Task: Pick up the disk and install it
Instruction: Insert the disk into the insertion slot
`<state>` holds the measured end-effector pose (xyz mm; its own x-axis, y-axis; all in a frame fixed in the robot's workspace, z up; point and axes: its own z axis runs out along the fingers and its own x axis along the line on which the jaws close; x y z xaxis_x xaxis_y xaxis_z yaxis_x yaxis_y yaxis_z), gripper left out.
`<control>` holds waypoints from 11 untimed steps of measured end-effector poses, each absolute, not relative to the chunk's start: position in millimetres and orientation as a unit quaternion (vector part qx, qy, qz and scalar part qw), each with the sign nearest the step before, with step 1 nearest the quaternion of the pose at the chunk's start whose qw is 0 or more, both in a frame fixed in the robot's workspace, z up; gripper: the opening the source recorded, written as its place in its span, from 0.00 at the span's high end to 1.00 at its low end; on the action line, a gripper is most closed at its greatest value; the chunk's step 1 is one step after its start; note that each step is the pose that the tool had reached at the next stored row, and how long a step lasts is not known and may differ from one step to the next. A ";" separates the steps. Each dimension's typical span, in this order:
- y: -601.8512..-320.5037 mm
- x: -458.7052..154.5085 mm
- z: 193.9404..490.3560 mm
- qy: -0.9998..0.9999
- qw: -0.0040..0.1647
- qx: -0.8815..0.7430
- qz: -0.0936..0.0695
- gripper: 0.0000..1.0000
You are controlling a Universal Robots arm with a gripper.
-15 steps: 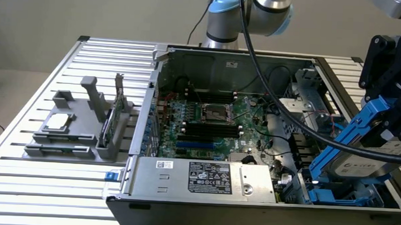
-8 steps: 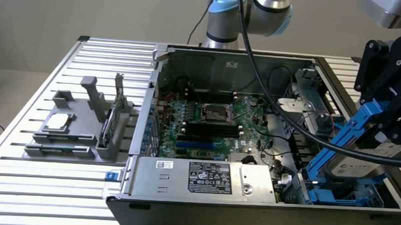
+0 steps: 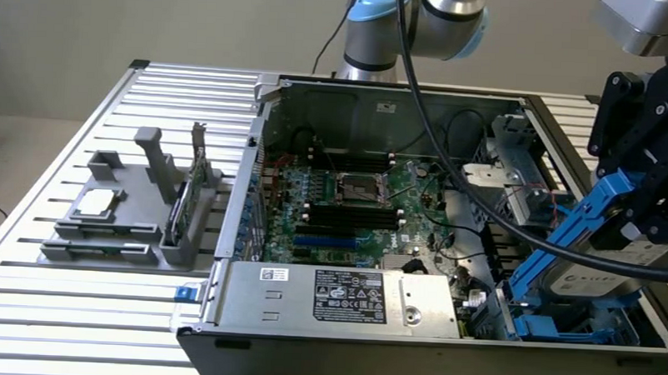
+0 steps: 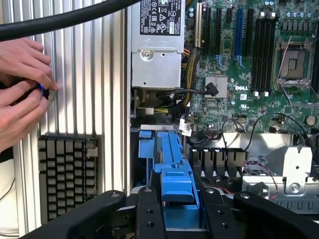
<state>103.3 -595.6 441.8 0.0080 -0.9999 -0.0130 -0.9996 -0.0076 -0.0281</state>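
Where the case (image 3: 235,234) stands open on the table (image 3: 74,303), you have the disk (image 3: 593,285) up at its corner on the exterior view's right, near the front wall. It hangs tilted, its blue frame slanting down toward the blue parts of the bay (image 3: 551,330), with its silver face turned to the front. Whether its low end touches the bay you cannot tell.

Your gripper (image 4: 180,215) has the disk clamped. In the wrist view the black fingers (image 4: 149,209) stand partly closed, one on each side of the blue frame and pressed against it. A black cable (image 3: 447,150) runs from the arm across the case and over the disk.

Inside the case the board (image 3: 345,204) lies flat, and the power unit (image 3: 336,294) sits along the front wall, beside the bay.

On the exterior view's left, well apart from the disk, a grey holder (image 3: 121,238) rests on the table with a square chip (image 3: 98,201) lying in it and a green card (image 3: 184,201) standing on edge.

In the wrist view a person's hands (image 4: 20,112) meet over the table slats, just beside a keyboard (image 4: 67,174).
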 end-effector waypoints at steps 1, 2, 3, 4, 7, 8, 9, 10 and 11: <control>-595.6 103.4 441.3 0.705 0.015 -0.709 -0.005 0.67; -595.6 103.5 440.9 0.705 0.015 -0.709 -0.006 0.67; -595.6 103.6 440.3 0.705 0.015 -0.709 -0.005 0.67; -595.6 103.6 439.8 0.706 0.015 -0.708 -0.006 0.67; -595.6 104.0 438.2 0.707 0.015 -0.707 -0.006 0.67; -595.6 104.1 437.7 0.708 0.015 -0.706 -0.006 0.67; -595.6 104.5 437.2 0.709 0.015 -0.705 -0.006 0.67; -595.6 104.5 436.8 0.710 0.015 -0.704 -0.006 0.67; -595.6 104.6 436.2 0.710 0.015 -0.704 -0.006 0.67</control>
